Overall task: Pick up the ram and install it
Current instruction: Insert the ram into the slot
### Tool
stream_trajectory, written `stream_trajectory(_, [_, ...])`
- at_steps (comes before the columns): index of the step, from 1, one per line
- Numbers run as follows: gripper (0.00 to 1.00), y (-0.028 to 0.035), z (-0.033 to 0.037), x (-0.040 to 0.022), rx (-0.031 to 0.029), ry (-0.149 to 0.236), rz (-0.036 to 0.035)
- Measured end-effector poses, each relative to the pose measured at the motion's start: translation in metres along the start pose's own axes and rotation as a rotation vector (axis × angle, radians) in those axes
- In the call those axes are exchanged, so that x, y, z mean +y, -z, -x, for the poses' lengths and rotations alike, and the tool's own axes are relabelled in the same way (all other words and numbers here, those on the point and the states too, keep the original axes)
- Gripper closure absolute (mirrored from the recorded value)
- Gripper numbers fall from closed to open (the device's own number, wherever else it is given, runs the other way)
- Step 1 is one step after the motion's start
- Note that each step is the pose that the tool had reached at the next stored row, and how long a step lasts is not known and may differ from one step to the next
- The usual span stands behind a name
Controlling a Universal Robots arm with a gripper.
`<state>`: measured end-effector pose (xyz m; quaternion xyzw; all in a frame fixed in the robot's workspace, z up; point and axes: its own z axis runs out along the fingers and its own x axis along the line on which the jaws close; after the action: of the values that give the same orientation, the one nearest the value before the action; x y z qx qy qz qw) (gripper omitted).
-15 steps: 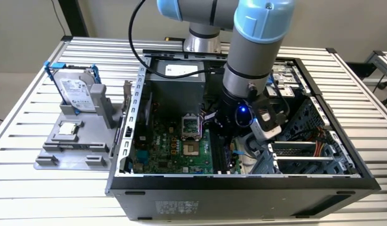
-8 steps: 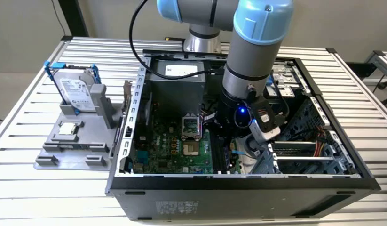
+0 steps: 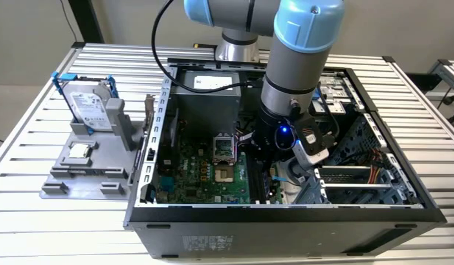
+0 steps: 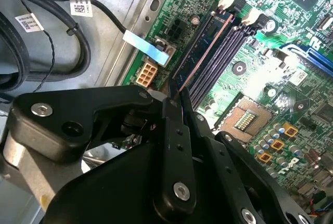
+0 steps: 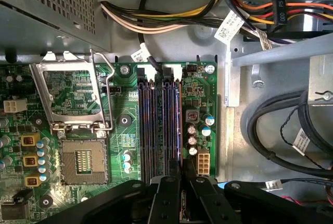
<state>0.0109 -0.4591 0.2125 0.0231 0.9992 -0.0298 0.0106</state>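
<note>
On the exterior view's left, a grey holder (image 3: 87, 165) on the slatted tabletop (image 3: 35, 138) carries the upright hard drive (image 3: 85, 105) and a small square processor chip (image 3: 81, 150). Further right, the open computer case (image 3: 286, 212) holds the motherboard (image 3: 204, 176) with its empty processor socket (image 5: 83, 159). The gripper (image 4: 174, 101) reaches into the case, its fingers (image 4: 177, 146) closed on the ram (image 4: 205, 49), which stands on edge in a memory slot (image 5: 156, 125) in both wrist views. The ram looks light, thin, stiff and fragile; it is probably best held by its long flat faces near the top edge.
</note>
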Motion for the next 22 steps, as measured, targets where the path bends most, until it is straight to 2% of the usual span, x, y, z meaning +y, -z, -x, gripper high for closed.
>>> stream_trajectory(2, [1.0,-0.0001,0.0,0.0001,-0.0002,0.0,0.0004])
stream_trajectory(3, [0.0,-0.0001,0.0,0.0001,0.0,0.0,0.0003])
stream_trajectory(9, [0.0,0.0009,0.0001,-0.0001,0.0011,-0.001,-0.0009])
stream_trajectory(10, [0.0,0.0035,0.0001,-0.0003,0.0015,-0.001,-0.0007])
stream_trajectory(15, [0.0,0.0253,0.0006,-0.0016,0.0044,-0.004,-0.0005])
stream_trajectory(17, [0.0,0.0321,0.0008,-0.002,0.0056,-0.004,-0.0007])
stream_trajectory(22, [0.0,0.0362,0.0009,-0.0025,0.0063,-0.005,0.0005])
